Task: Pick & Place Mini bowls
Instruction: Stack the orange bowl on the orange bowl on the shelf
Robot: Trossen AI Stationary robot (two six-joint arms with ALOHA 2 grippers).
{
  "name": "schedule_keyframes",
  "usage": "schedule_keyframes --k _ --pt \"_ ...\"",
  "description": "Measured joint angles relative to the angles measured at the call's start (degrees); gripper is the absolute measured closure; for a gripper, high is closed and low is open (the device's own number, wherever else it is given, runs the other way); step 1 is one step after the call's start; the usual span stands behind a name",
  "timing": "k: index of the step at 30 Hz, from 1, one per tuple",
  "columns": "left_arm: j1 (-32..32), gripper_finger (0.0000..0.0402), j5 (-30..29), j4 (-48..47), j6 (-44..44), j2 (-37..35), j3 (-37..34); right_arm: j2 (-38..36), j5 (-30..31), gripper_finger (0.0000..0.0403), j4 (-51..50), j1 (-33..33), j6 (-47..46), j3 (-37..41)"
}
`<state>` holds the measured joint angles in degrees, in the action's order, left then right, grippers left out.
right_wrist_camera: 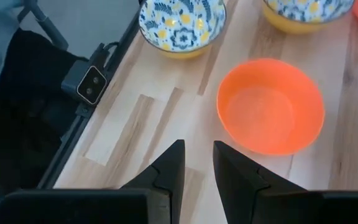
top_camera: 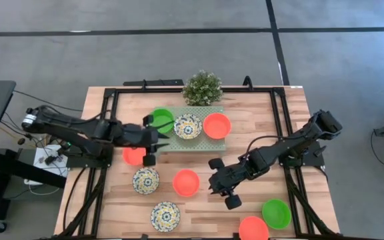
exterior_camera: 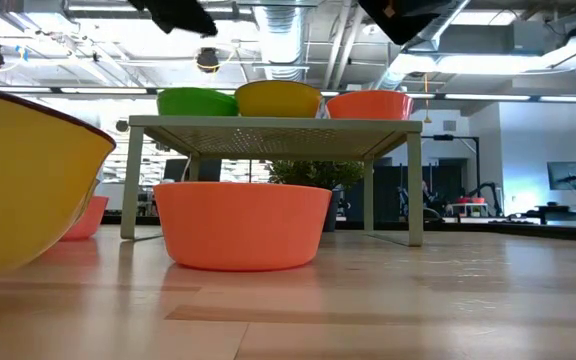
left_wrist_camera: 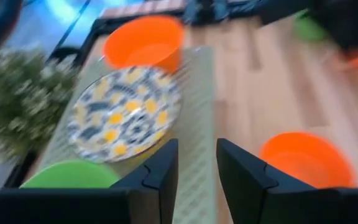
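Pale green perforated rectangular platform at 12 o'clock of the table centre carries three mini bowls in a row: a plain bright green bowl, a white bowl with blue-yellow ornate pattern and a plain orange-red bowl. Judged: the platform is the drop zone, filled left to right. A small bushy green plant stands just beyond its far edge.

Left gripper hangs at the platform's 9 o'clock corner, fingers slightly apart and empty; an orange-red bowl on the wood lies just under that arm.

Right gripper sits at 5 o'clock of centre, fingers narrowly parted, holding nothing. The loose orange-red bowl lies near it at 9 o'clock.

Still on the wood: two patterned bowls at 7 o'clock, plus a green bowl and an orange-red bowl at 5 o'clock near the front edge.

Room: bare wood between the arms; the platform has little spare surface.
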<state>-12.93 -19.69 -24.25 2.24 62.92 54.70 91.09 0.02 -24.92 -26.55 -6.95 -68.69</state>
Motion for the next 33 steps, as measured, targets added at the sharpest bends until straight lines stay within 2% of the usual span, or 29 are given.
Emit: schedule_keyframes --k 4,8,12,15,19,22,27,33 --pt "-3.8 0.0292 0.1 2.1 -0.4 0.2 0.0 0.0 0.0 0.0324 -4.8 -0.1 -3.5 0.0" --pt "-5.9 0.0293 0.1 3.9 -1.2 1.6 0.0 0.0 0.0 0.0324 -7.5 -0.4 -11.2 -0.1" --pt "-6.3 0.0294 0.0 7.7 -1.2 2.8 0.0 0.0 0.2 0.0324 -15.8 -1.8 -12.9 -3.4" --pt "-6.0 0.0294 0.0 9.9 -1.1 3.2 0.0 -0.5 4.8 0.0324 -24.7 -4.1 -12.2 -6.2" --pt "-5.4 0.0294 0.0 10.8 -1.0 3.2 0.0 -3.1 13.2 0.0324 -29.3 -7.5 -14.9 -6.4" --pt "-4.8 0.0294 0.0 11.2 -1.0 3.2 0.0 -5.2 15.4 0.0324 -28.5 -10.5 -17.9 -3.6" --pt "-3.7 0.0294 0.0 11.6 -1.0 3.2 -0.1 -9.2 15.7 0.0324 -21.5 -14.7 -24.4 4.4" --pt "-2.6 0.0294 0.0 11.9 -1.0 3.2 -0.1 -11.2 12.4 0.0324 -10.3 -17.0 -41.7 12.5"
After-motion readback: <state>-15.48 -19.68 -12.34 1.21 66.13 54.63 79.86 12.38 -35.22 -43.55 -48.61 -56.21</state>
